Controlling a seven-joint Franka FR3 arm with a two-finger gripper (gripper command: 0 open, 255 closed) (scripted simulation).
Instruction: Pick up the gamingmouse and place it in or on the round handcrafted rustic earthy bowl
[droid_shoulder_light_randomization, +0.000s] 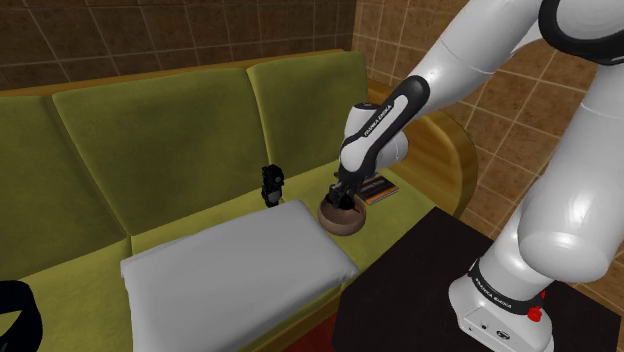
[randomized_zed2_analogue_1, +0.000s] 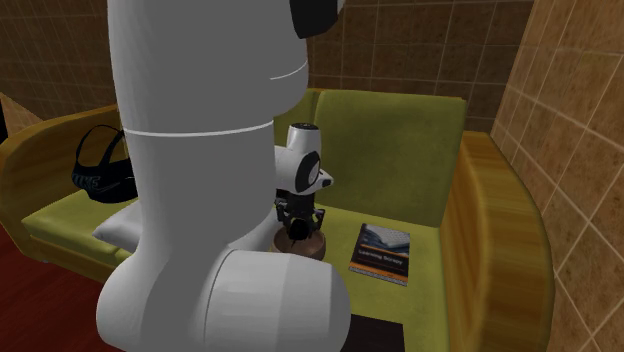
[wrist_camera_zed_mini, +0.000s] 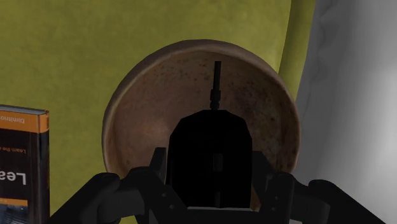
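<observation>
Setting: we see an olive-green sofa (droid_shoulder_light_randomization: 150, 130) against brown tiled walls (droid_shoulder_light_randomization: 120, 40), with a pale cushion (droid_shoulder_light_randomization: 235, 275) on its seat.
Bowl: the brown round bowl (wrist_camera_zed_mini: 146, 95) sits on the seat, at two o'clock of the cushion in the shoulder view, just beside it.
Gripper: the black gripper (wrist_camera_zed_mini: 210, 172) hangs directly above the bowl, its fingers clamped on the gaming mouse (wrist_camera_zed_mini: 210, 137).
Mouse: black, held over the bowl's inside.
Book: a book (randomized_zed2_analogue_1: 382, 252) lies at two o'clock of the bowl in the shoulder view.
</observation>
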